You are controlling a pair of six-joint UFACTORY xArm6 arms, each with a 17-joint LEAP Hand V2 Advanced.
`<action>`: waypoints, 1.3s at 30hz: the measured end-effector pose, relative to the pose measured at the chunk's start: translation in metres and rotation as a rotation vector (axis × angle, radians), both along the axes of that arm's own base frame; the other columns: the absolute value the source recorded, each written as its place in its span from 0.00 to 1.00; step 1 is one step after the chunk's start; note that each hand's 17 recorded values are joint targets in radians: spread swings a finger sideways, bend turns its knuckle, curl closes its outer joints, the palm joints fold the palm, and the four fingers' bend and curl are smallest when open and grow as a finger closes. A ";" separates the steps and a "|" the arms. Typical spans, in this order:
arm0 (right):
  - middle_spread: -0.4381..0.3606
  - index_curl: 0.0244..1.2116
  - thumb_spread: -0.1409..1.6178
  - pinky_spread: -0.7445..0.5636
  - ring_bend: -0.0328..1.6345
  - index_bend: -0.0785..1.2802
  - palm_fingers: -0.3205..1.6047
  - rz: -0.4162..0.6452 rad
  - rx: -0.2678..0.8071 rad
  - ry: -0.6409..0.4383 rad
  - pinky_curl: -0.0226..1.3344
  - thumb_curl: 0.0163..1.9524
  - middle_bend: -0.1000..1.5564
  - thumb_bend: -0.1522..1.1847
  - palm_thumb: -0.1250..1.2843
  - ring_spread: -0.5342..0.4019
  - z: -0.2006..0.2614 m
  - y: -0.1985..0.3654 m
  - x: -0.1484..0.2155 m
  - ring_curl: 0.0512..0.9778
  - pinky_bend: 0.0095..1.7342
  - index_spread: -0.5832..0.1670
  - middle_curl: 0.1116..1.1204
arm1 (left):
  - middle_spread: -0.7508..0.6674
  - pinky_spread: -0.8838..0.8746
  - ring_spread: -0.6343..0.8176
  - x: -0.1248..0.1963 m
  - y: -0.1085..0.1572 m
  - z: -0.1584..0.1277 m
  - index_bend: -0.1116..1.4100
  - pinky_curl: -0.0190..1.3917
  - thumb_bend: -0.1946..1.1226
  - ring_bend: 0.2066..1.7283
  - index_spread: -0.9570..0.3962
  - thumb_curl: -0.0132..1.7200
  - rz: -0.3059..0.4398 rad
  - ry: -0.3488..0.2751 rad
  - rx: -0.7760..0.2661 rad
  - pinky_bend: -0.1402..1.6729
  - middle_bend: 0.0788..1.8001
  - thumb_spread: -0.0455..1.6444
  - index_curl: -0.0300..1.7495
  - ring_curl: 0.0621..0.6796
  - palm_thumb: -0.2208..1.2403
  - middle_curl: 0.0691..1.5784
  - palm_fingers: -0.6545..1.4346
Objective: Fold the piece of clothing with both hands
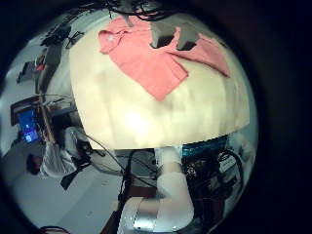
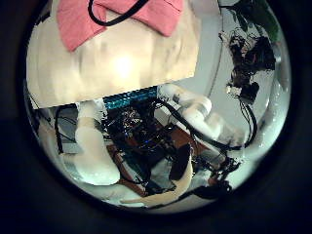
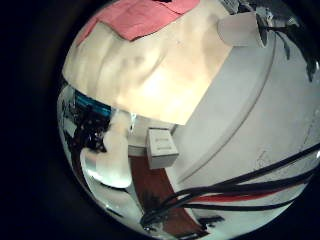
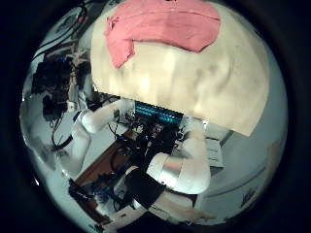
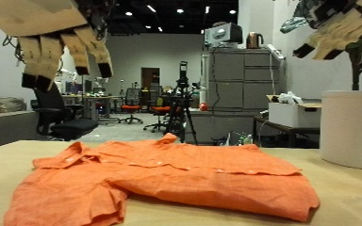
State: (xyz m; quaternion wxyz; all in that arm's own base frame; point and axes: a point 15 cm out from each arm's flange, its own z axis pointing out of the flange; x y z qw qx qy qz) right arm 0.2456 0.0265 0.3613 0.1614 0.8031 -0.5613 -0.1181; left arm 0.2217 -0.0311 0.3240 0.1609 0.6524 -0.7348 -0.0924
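Note:
An orange short-sleeved shirt (image 5: 181,179) lies spread flat on the tan table (image 5: 344,193), one side partly folded over near the front. My left hand (image 5: 62,38) hangs high above the shirt's collar side, fingers straight down, holding nothing. High over the other side is my right hand (image 5: 344,28), fingers loosely spread and empty. Neither hand touches the cloth. The palm views look down on the shirt (image 1: 156,58) (image 2: 117,19) (image 3: 140,15) (image 4: 165,24) from well above.
A tall white cylinder (image 5: 352,127) stands on the table at my right hand's side, also seen in the right little finger side view as a white cylinder (image 3: 240,28). The table's edge (image 4: 194,112) faces the arm bases.

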 end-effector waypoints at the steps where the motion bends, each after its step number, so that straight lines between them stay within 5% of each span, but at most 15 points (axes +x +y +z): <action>1: 0.66 0.24 0.65 0.81 0.16 0.19 0.21 0.001 -0.001 0.001 0.25 0.13 0.17 0.09 0.24 0.84 0.000 0.000 -0.001 0.22 0.20 0.32 0.17 | 0.77 0.80 0.81 0.000 0.000 0.000 0.17 0.24 0.12 0.18 0.73 0.19 0.000 -0.001 0.000 0.25 0.08 0.55 0.15 0.25 0.16 0.17 0.30; 12: 0.65 0.25 0.65 0.81 0.15 0.19 0.21 0.005 0.006 -0.006 0.25 0.13 0.17 0.09 0.24 0.83 0.004 -0.006 -0.005 0.22 0.19 0.32 0.17 | 0.77 0.80 0.81 -0.005 0.000 0.009 0.17 0.24 0.12 0.18 0.73 0.19 0.009 -0.013 -0.012 0.25 0.07 0.55 0.15 0.25 0.16 0.18 0.30; 20: 0.64 0.25 0.65 0.82 0.16 0.19 0.22 -0.009 0.019 -0.056 0.25 0.13 0.17 0.09 0.24 0.83 0.016 -0.004 -0.012 0.22 0.19 0.33 0.17 | 0.74 0.79 0.79 -0.011 0.008 0.005 0.18 0.24 0.15 0.16 0.73 0.19 -0.071 -0.034 0.053 0.24 0.08 0.60 0.16 0.24 0.24 0.18 0.32; 24: 0.65 0.25 0.66 0.82 0.16 0.19 0.24 -0.043 0.018 -0.042 0.24 0.13 0.17 0.09 0.24 0.83 0.013 -0.010 -0.011 0.23 0.18 0.34 0.17 | 0.69 0.77 0.76 0.012 0.025 -0.012 0.18 0.24 0.14 0.17 0.71 0.19 -0.115 -0.121 0.107 0.25 0.07 0.62 0.17 0.25 0.30 0.18 0.35; 31: 0.65 0.25 0.66 0.82 0.18 0.19 0.27 -0.172 0.108 -0.020 0.24 0.13 0.17 0.09 0.24 0.81 0.014 -0.014 -0.017 0.23 0.18 0.35 0.18 | 0.63 0.72 0.70 0.009 0.041 -0.057 0.18 0.25 0.15 0.18 0.72 0.20 -0.231 -0.112 0.137 0.27 0.07 0.64 0.17 0.26 0.38 0.18 0.37; 39: 0.63 0.25 0.66 0.82 0.18 0.19 0.29 -0.175 0.120 -0.042 0.24 0.13 0.18 0.09 0.25 0.79 0.016 -0.015 -0.014 0.23 0.17 0.36 0.19 | 0.59 0.65 0.65 0.027 0.041 -0.088 0.17 0.25 0.13 0.19 0.73 0.20 -0.293 -0.179 0.172 0.28 0.07 0.64 0.17 0.27 0.45 0.18 0.38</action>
